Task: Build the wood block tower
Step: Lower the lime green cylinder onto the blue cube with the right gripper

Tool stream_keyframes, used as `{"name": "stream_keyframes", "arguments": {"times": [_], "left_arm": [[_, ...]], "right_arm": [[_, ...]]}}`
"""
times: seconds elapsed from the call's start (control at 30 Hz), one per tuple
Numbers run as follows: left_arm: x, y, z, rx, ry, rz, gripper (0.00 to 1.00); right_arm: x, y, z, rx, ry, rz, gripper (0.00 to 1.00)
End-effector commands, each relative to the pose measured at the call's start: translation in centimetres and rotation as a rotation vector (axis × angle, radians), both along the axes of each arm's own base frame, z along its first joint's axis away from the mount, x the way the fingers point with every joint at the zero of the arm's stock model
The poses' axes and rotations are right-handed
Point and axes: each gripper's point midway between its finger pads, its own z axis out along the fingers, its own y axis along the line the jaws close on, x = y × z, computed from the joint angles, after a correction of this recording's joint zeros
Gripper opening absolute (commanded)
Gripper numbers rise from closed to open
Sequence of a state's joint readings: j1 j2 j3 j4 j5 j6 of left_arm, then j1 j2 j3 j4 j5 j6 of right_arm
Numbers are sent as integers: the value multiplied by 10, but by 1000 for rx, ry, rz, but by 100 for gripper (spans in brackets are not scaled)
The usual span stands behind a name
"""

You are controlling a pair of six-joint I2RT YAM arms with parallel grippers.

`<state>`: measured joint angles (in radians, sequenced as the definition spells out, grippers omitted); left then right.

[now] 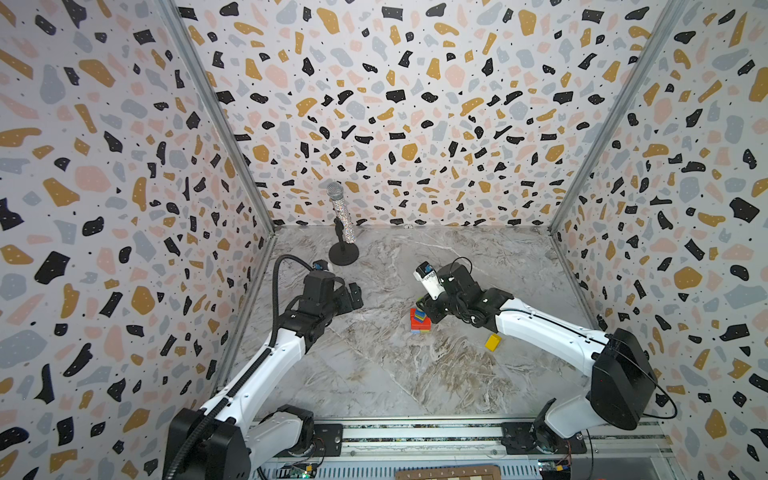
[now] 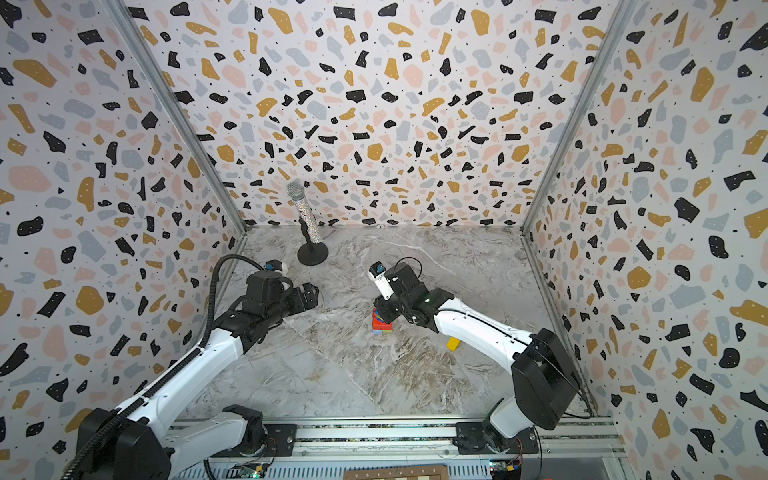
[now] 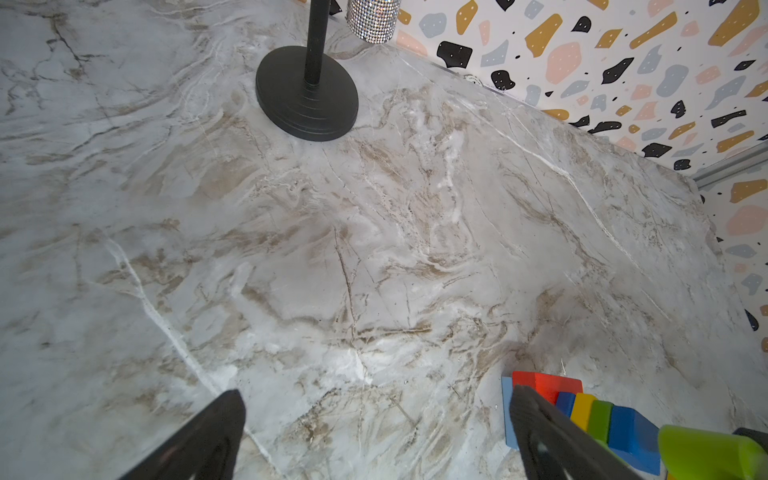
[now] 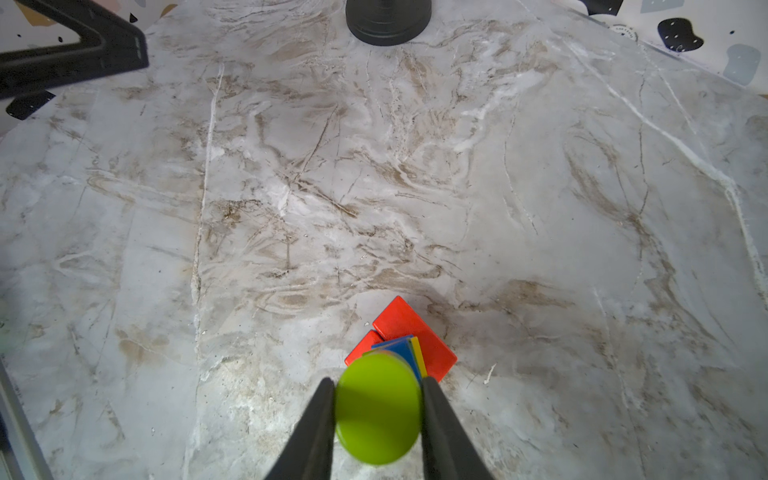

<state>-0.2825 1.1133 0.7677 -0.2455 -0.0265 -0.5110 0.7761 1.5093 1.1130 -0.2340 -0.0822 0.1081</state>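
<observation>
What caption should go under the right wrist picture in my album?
The right gripper holds a lime-green cylinder over the tower of coloured blocks.

The counter [image 1: 374,374] is bare across its front and far right. The tower [image 1: 419,323] stands mid-counter, with the right claw [image 4: 376,384] directly over it clamping a lime cylinder [image 4: 376,411]. A yellow block [image 1: 493,342] lies beneath the right arm [image 1: 540,328]. The microphone stand [image 1: 343,253] occupies the back left, near the gaping left claw [image 3: 376,392].
</observation>
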Motion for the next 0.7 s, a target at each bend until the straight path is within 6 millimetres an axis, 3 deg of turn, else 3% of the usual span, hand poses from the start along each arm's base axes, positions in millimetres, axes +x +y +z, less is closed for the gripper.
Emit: {"name": "stream_keyframes", "arguments": {"times": [0.0, 0.67], "left_arm": [[3, -1, 4, 7, -24, -8, 100], [3, 1, 2, 13, -20, -2, 100]], "right_arm": [[0, 0, 4, 22, -4, -6, 15], [0, 0, -4, 17, 10, -7, 15]]}}
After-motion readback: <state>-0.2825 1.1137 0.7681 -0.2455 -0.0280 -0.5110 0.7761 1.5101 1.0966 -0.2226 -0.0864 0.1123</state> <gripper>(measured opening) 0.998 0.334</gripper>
